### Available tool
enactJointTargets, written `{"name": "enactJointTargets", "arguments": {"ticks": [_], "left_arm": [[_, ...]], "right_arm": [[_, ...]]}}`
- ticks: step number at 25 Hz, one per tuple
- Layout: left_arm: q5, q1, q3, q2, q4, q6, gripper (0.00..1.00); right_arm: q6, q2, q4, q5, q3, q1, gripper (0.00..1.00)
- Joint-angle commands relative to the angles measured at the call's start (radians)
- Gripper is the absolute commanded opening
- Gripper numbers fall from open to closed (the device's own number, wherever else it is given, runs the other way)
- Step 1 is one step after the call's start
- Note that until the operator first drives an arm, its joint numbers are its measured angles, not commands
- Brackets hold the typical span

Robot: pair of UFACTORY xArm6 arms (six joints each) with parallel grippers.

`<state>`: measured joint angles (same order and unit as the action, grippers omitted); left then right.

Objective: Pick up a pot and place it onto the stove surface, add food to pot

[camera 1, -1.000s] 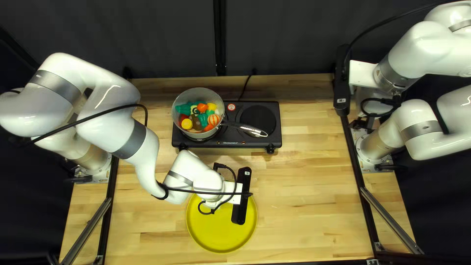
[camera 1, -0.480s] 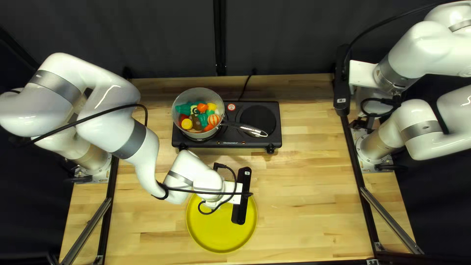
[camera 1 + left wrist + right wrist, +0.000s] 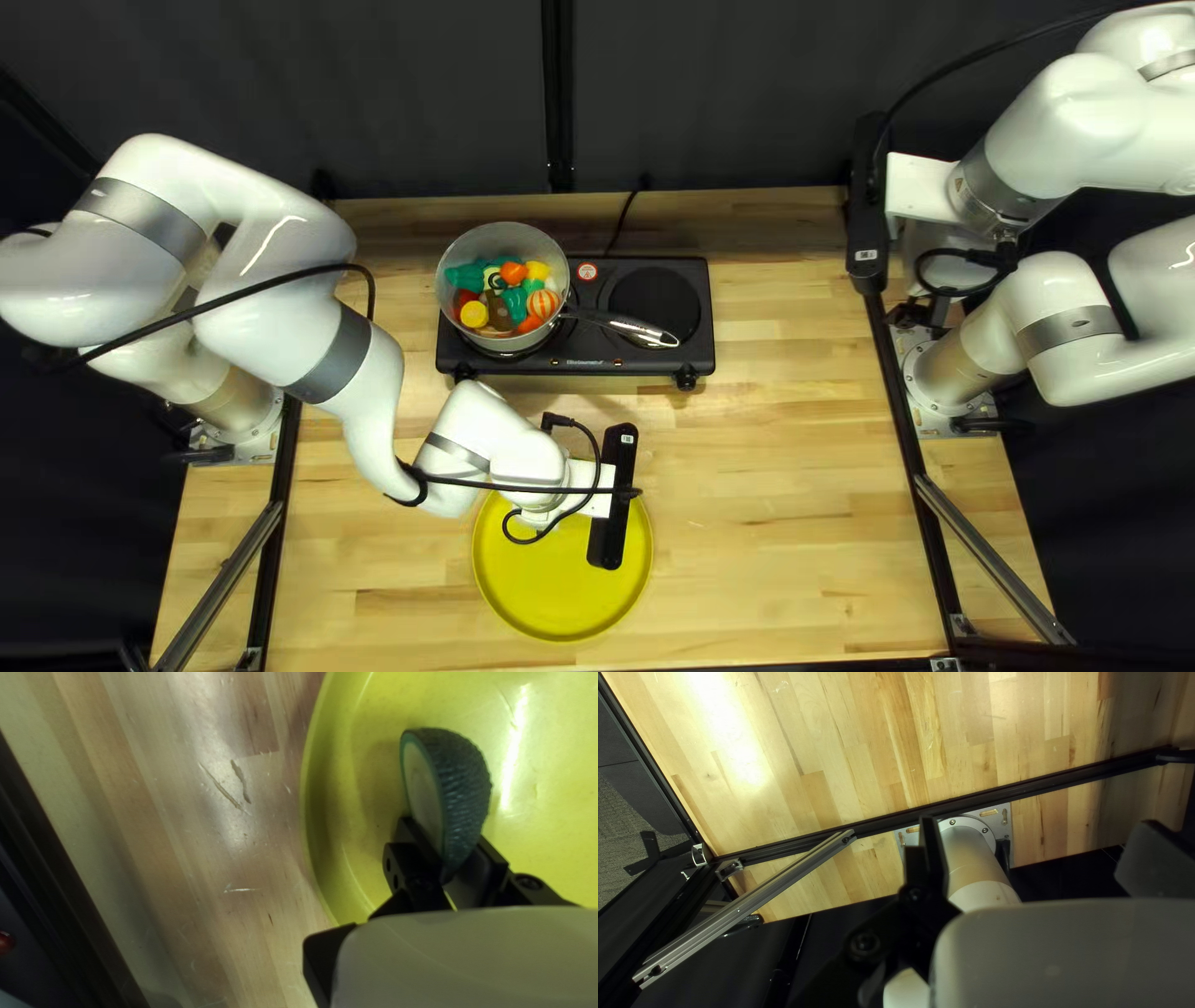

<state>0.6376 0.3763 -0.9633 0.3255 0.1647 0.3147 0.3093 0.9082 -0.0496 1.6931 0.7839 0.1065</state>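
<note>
A dark green food piece (image 3: 464, 787) was gripped between the 2 fingers of the left gripper (image 3: 613, 498), above the yellow plate (image 3: 560, 591). The pot (image 3: 504, 237), filled with food (image 3: 544, 304), was supported by the stove (image 3: 654, 364). The right gripper (image 3: 868, 205) was held open.

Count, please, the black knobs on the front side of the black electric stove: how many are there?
2. In the top left view, one knob is at the left front of the stove, the other knob at its right front, near the tip of the silver handle.
</note>
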Motion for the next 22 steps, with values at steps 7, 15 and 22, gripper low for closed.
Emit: {"name": "enactJointTargets", "arguments": {"ticks": [7,15,22], "left_arm": [[0.281,-0.083,0.057,-0.302,-0.018,-0.108,0.0],[0.407,-0.313,0.153,-0.54,-0.023,-0.277,0.0],[0.4,-0.507,0.173,-0.571,-0.038,-0.407,0.0]], "right_arm": [[0.0,0.0,0.0,0.0,0.0,0.0,1.0],[0.0,0.0,0.0,0.0,0.0,0.0,1.0],[0.0,0.0,0.0,0.0,0.0,0.0,1.0]]}}
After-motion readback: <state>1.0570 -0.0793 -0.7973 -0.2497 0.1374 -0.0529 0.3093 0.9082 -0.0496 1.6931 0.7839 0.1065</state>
